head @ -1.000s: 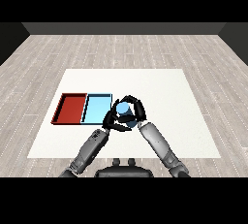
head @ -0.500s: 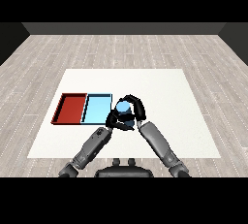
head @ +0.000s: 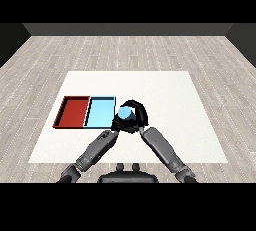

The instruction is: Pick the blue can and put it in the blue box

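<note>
The blue can [head: 125, 113] is up off the table, just right of the light blue tray [head: 99, 114], which lies beside the red tray [head: 74, 112]. My right hand [head: 139, 119] is shut on the can, with its fingers curled over the top and sides. My left hand [head: 116, 125] sits low and close against the can's left side, at the blue tray's near right corner. It is mostly hidden by the can and the right hand.
The two trays lie side by side on the left half of the white table [head: 170, 100]. Both hold nothing. Both forearms come in from the near edge and meet in the middle.
The right hand with the can has edged slightly left towards the blue tray. The left hand has drawn in close under the can.
</note>
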Controlling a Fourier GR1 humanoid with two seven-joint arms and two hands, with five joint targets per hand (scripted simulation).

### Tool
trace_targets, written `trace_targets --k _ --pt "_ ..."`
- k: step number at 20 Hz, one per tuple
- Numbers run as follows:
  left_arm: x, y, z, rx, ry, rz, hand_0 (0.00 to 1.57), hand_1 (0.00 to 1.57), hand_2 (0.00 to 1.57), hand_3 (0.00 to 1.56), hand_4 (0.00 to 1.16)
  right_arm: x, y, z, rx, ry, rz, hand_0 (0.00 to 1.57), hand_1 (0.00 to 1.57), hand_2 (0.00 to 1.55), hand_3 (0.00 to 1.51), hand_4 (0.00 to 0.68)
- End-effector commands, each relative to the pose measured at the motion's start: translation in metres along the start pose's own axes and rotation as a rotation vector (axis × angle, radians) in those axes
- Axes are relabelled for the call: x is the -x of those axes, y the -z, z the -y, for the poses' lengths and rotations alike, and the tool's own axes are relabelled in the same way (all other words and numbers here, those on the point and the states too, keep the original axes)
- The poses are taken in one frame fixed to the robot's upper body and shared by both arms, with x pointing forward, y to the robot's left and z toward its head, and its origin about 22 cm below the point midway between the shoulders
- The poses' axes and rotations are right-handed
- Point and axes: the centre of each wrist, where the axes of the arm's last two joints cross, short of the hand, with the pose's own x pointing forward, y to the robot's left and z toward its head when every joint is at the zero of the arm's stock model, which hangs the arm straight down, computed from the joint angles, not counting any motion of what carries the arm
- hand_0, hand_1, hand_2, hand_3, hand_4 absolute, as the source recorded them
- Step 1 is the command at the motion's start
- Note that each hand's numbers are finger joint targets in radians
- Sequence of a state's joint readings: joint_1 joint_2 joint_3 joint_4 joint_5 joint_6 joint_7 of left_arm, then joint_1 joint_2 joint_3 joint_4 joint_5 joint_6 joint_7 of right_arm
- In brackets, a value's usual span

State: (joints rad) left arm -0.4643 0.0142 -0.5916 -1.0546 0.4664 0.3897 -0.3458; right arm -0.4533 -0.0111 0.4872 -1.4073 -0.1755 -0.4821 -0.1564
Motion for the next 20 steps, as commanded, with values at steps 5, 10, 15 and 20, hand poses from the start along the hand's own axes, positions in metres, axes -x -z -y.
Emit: trace_targets --k 5,10,15,20 --pt "0.002 0.01 0.013 -0.059 -0.147 -0.003 1.57 1.57 1.57 1.46 0.82 -0.002 -0.006 -0.022 0.013 0.084 0.0 1.46 1.46 1.44 1.4 0.634" --pt "0.026 -0.02 0.017 -0.085 -0.116 0.074 1.57 1.57 1.57 1.51 1.0 -0.001 0.002 -0.009 0.028 0.085 0.016 1.43 1.43 1.44 1.39 0.609" --pt "0.002 0.015 0.015 -0.076 -0.109 0.134 1.57 1.57 1.57 1.54 1.06 -0.018 0.001 -0.005 -0.032 0.147 -0.026 1.16 1.16 1.24 1.1 0.397" --pt "0.014 0.008 0.002 -0.087 -0.114 0.163 1.57 1.57 1.57 1.54 1.12 -0.001 -0.004 0.001 -0.071 0.04 -0.035 0.0 0.0 0.0 0.0 0.0"
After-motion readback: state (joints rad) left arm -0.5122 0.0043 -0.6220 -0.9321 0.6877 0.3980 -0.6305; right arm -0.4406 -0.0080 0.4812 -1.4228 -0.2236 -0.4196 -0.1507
